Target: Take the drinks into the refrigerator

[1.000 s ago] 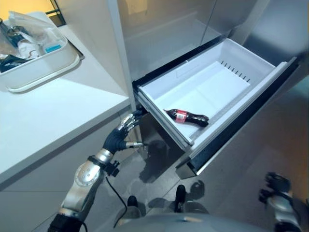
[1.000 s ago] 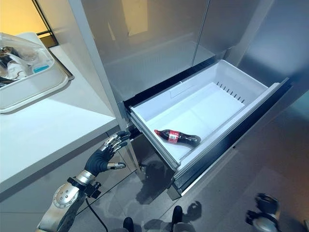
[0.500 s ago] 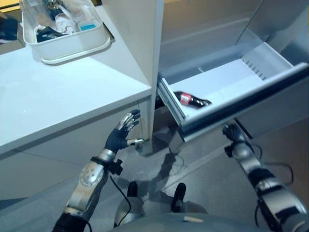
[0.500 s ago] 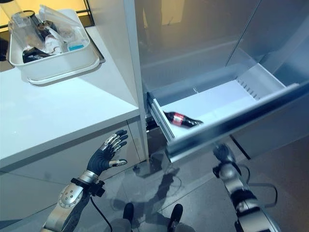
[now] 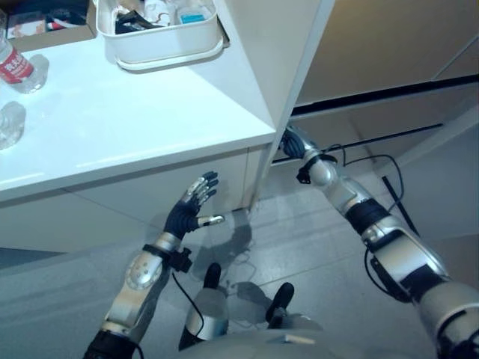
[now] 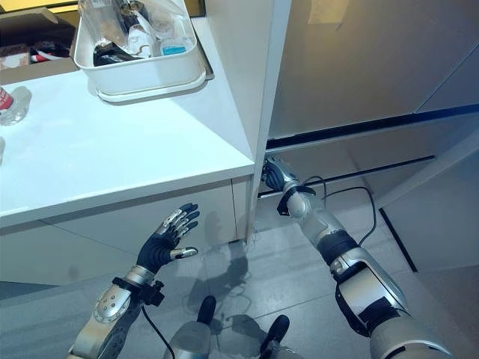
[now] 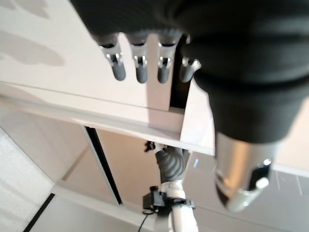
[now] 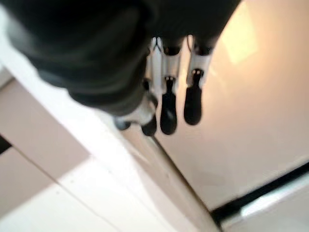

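Left hand (image 5: 188, 213) hung below white counter (image 5: 112, 134) edge, fingers spread straight, holding nothing. Right hand (image 6: 274, 174) reached to closed refrigerator drawer (image 6: 352, 149) front beside white panel, fingers curled against it, gripping nothing. Clear drink bottles (image 5: 13, 71) stood at far left end of counter, well apart from both hands. White tub (image 6: 142, 71) of clutter sat at counter's back.

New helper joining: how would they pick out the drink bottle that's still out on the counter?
Start at the white countertop. Its far left edge holds a clear plastic bottle with a red label, left of the white tub of clutter. Only it has a red label.
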Controlling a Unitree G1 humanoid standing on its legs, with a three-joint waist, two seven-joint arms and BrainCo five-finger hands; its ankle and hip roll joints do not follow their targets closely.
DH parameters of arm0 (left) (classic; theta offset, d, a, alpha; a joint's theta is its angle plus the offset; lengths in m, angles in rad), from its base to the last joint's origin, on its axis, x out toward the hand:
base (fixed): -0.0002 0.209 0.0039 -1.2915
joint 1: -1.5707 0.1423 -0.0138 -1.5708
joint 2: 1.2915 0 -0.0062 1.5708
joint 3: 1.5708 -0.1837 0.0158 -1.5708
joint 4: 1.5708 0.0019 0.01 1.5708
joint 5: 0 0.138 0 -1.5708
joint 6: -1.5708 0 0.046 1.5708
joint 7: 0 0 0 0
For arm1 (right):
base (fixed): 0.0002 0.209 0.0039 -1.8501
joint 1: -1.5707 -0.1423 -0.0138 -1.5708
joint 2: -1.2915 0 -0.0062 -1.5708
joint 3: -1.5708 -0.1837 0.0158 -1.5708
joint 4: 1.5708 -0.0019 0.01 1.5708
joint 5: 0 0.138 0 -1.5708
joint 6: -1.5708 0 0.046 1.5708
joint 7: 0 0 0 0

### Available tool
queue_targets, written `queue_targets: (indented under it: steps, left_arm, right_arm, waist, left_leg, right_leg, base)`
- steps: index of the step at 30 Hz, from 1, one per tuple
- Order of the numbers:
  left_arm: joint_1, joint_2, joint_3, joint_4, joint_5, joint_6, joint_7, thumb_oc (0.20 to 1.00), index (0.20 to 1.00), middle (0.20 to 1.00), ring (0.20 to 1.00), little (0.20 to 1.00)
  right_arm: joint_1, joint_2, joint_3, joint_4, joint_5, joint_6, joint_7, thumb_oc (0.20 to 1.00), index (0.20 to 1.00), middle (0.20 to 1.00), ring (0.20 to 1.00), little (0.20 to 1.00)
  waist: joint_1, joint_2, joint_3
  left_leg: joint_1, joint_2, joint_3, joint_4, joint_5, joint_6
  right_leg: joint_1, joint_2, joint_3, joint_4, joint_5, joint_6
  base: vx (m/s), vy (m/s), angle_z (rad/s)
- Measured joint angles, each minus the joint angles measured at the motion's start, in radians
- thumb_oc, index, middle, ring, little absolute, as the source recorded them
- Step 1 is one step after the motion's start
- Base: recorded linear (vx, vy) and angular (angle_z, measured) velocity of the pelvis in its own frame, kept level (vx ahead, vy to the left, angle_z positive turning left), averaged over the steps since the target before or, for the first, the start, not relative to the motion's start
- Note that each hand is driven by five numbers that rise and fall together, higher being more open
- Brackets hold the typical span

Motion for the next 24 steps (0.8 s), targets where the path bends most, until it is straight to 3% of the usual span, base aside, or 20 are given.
queue_targets:
  steps: [4,8,10,13,16,19,24]
  left_arm:
    - [-0.015,-0.040,0.000,0.072,-0.001,0.005,0.017,1.000,1.000,1.000,1.000,1.000]
    - [-0.012,-0.097,0.029,0.243,0.001,0.026,0.071,1.000,1.000,1.000,1.000,1.000]
    - [-0.027,-0.139,0.030,0.357,0.016,0.028,0.096,1.000,1.000,1.000,1.000,1.000]
    - [-0.047,-0.178,0.034,0.536,0.055,0.041,0.132,1.000,1.000,1.000,1.000,1.000]
    - [-0.102,-0.228,0.052,0.889,0.139,0.077,0.179,1.000,1.000,1.000,1.000,1.000]
    - [-0.134,-0.286,0.154,1.136,0.135,0.092,0.207,1.000,1.000,1.000,1.000,1.000]
    - [-0.183,-0.287,0.207,1.309,0.222,0.129,0.248,1.000,1.000,1.000,1.000,1.000]
  right_arm:
    - [0.203,0.096,-0.124,0.107,0.125,-0.008,-0.024,1.000,1.000,1.000,1.000,1.000]
    - [0.403,0.191,-0.164,0.325,0.252,0.024,-0.038,1.000,1.000,1.000,1.000,1.000]
    - [0.472,0.222,-0.235,0.455,0.293,-0.001,-0.042,1.000,1.000,1.000,1.000,1.000]
    - [0.541,0.234,-0.253,0.585,0.335,0.035,-0.040,1.000,1.000,1.000,1.000,1.000]
    - [0.571,0.235,-0.319,0.610,0.376,0.026,-0.042,1.000,1.000,1.000,1.000,1.000]
    - [0.589,0.233,-0.317,0.606,0.381,0.028,-0.045,1.000,1.000,1.000,1.000,1.000]
    - [0.604,0.233,-0.304,0.605,0.389,0.030,-0.048,1.000,1.000,1.000,1.000,1.000]
  waist:
    - [-0.003,-0.003,-0.001]
    - [-0.037,-0.008,-0.007]
    - [-0.059,-0.005,-0.013]
    - [-0.082,-0.002,-0.024]
    - [-0.140,-0.001,-0.066]
    - [-0.167,0.012,-0.117]
    - [-0.164,0.039,-0.174]
  left_leg:
    - [0.029,-0.003,0.001,-0.004,-0.007,0.005]
    - [0.030,-0.005,0.003,-0.004,-0.008,0.007]
    - [0.037,-0.005,0.005,-0.004,-0.008,0.008]
    - [0.046,-0.005,0.006,-0.005,-0.011,0.009]
    - [0.051,-0.003,0.027,-0.005,-0.013,0.010]
    - [0.063,-0.002,0.032,-0.005,-0.022,0.016]
    - [0.063,0.000,0.050,-0.006,-0.028,0.018]
  right_leg:
    - [0.028,-0.003,0.002,0.000,-0.006,0.004]
    - [0.027,-0.005,0.005,0.000,-0.005,0.005]
    - [0.034,-0.006,0.007,0.000,-0.006,0.005]
    - [0.042,-0.006,0.008,0.000,-0.013,0.012]
    - [0.037,-0.006,0.021,0.000,-0.009,0.010]
    - [0.046,-0.005,0.022,-0.001,-0.012,0.010]
    - [0.046,-0.003,0.038,-0.001,-0.012,0.010]
  base:
    - [0.00,0.000,0.01]
    - [0.01,-0.002,-0.02]
    - [0.02,0.007,-0.03]
    - [0.02,0.024,-0.05]
    - [0.04,0.031,-0.13]
    - [0.05,0.013,-0.04]
    - [0.05,-0.002,-0.08]
